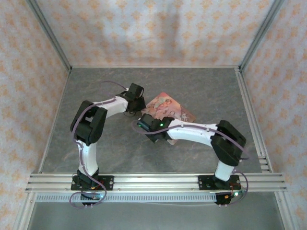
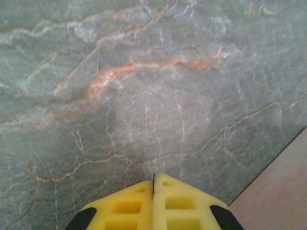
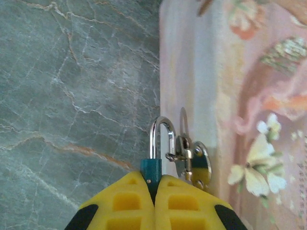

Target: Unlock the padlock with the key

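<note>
**My right claw pinches the padlock beside the pink box**

From my right wrist, my right claw (image 3: 153,184) has its yellow fingers (image 3: 127,201) pressed onto the small bluish body of the padlock (image 3: 150,167). Its silver shackle rises upright above my fingertips. The padlock sits at the left edge of the pink flower-printed box (image 3: 249,96), which lies flat on the grey-green marbled table (image 3: 72,96). Small silver metal pieces (image 3: 192,163) hang on the shackle, against the box's side. They are too blurred for me to tell whether any of them is the key.

From my left wrist, my left claw (image 2: 153,179) is pressed together with nothing between its fingers. It hangs over bare table, with a corner of the box near its right.
</note>
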Tool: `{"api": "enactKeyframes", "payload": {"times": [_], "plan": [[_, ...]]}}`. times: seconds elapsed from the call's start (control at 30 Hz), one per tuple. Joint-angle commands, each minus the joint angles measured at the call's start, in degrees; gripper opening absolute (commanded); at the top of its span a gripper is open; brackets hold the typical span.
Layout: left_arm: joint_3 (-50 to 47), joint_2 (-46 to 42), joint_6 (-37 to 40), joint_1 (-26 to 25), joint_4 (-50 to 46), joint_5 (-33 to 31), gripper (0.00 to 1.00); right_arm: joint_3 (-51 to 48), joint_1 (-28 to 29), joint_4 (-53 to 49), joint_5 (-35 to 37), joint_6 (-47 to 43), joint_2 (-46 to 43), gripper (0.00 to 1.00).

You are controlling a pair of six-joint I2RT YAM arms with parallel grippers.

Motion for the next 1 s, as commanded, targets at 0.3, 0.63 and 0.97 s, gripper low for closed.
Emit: {"api": "enactKeyframes", "payload": {"times": [0.3,0.63,0.97], "plan": [[-5.47,-3.21,-0.85,-1.87,0.07,1.41,0.0,10.1,-0.91,1.09,-1.7,7.36,2.43,0.0],[-15.13,-15.27,-2.17,3.4,2.25,-2.98,0.16,-5.96,-0.69,9.91,-3.47,11.81,-10.19,0.0],[-24.72,-34.78,-3.02,4.2,-2.15,-10.38,0.39,-7.57,-2.52,19.1,-9.4,13.38,-7.58,0.0]]}}
